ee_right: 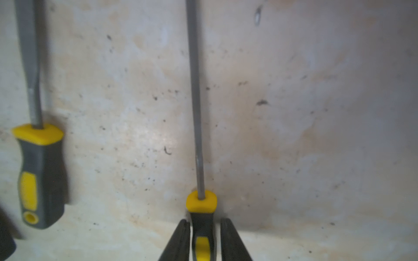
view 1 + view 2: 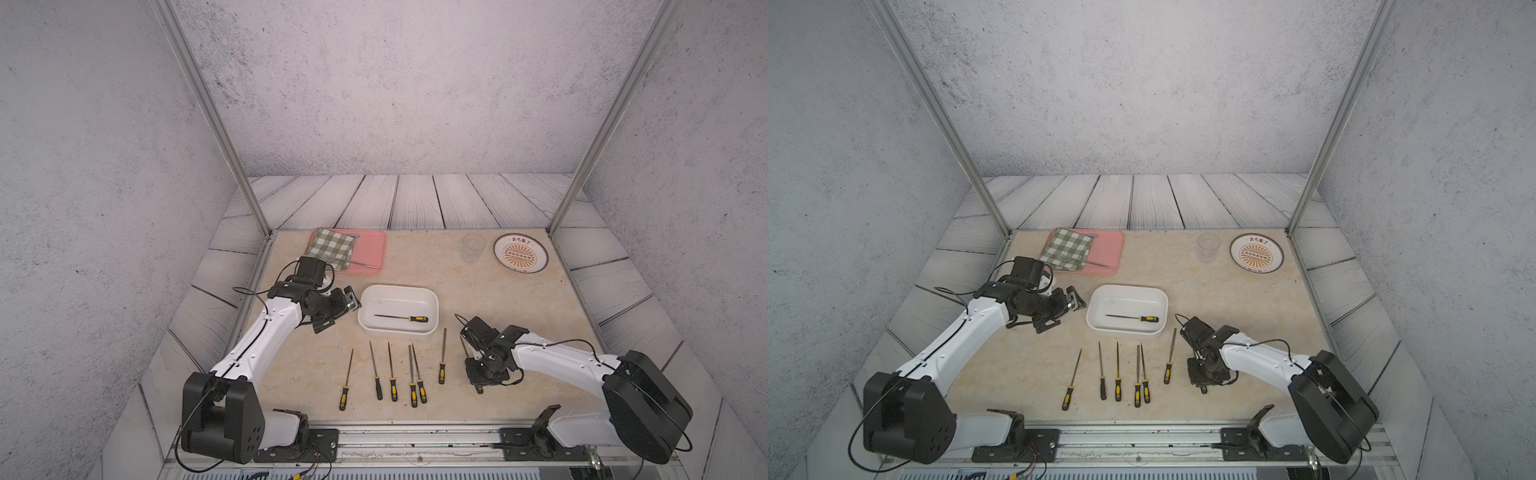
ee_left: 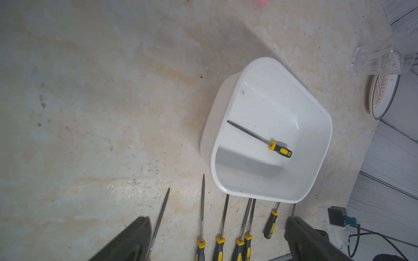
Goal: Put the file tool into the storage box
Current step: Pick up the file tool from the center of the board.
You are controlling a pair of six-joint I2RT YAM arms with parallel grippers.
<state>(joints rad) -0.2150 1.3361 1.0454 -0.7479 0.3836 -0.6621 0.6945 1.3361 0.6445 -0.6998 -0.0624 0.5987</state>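
Observation:
The white storage box (image 2: 399,287) (image 2: 1128,286) sits mid-table, and one yellow-and-black file tool (image 2: 401,318) (image 3: 260,139) lies inside it. Several more files (image 2: 392,372) lie in a row in front of the box. My right gripper (image 1: 203,222) (image 2: 482,380) is down at the table on the right end of the row, and its jaws are drawn in on the handle of a file tool (image 1: 201,203) that still lies flat. My left gripper (image 2: 353,301) (image 3: 217,226) hovers beside the box's left end, open wide and empty.
A pink tray (image 2: 370,249) with a green checked cloth (image 2: 330,247) and a fork stands at the back left. A clear cup (image 2: 473,245) and a patterned plate (image 2: 520,252) are at the back right. Another file (image 1: 38,158) lies just left of the gripped one.

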